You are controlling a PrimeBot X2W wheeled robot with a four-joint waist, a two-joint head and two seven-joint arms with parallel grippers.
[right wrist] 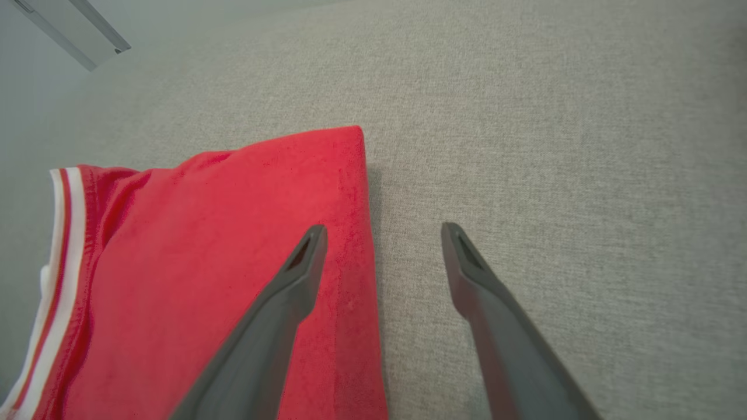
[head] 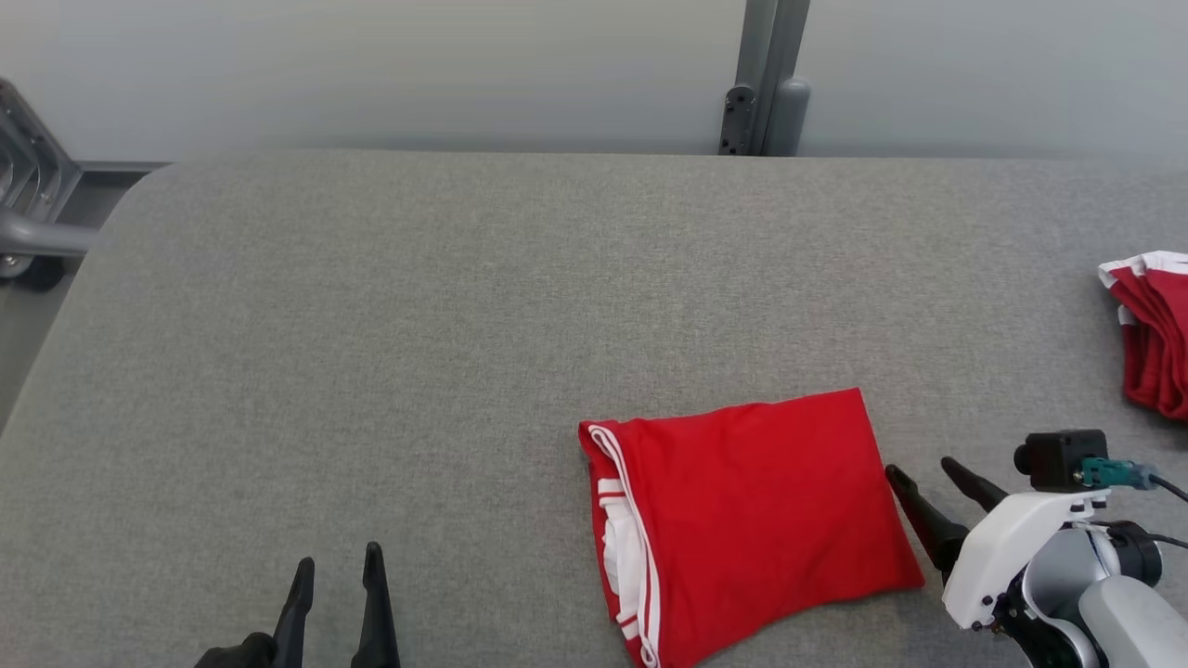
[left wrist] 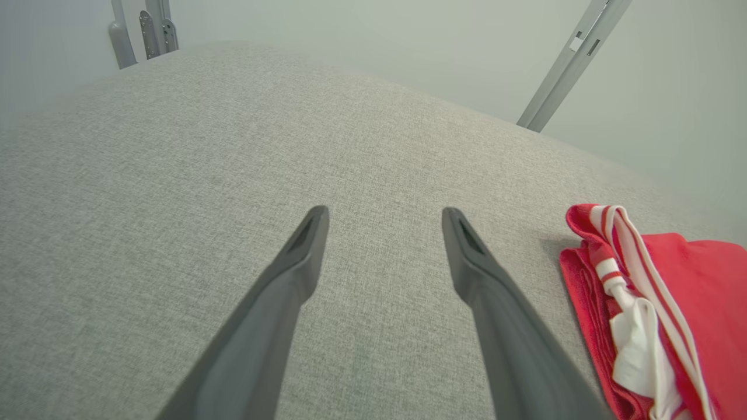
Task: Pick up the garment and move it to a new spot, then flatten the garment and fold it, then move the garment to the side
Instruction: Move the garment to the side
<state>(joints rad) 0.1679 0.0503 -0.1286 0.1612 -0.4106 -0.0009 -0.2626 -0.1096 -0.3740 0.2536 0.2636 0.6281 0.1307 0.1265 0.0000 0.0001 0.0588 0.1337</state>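
While both pairs of jaws stand spread wide with nothing between them, the right jaws sit low just beside the right edge of the folded red garment [head: 761,520]. In the right wrist view one dark finger [right wrist: 280,309] crosses over that edge and the other lies over bare cloth; whether either touches cannot be told. The left jaws point out over bare grey surface [head: 418,306], with the garment off to their right and apart from them.

The garment lies flat near the front of the surface, right of the middle, folded into a rough rectangle set slightly askew. Its left side is the open one: white-and-red striped trim [left wrist: 618,233] runs along it, and white fabric [left wrist: 642,344] is tucked inside the fold. At the surface's far right edge lies a second bundle of red and white cloth [head: 1155,334]. Behind the surface a grey metal post [head: 766,83] rises against a pale wall.
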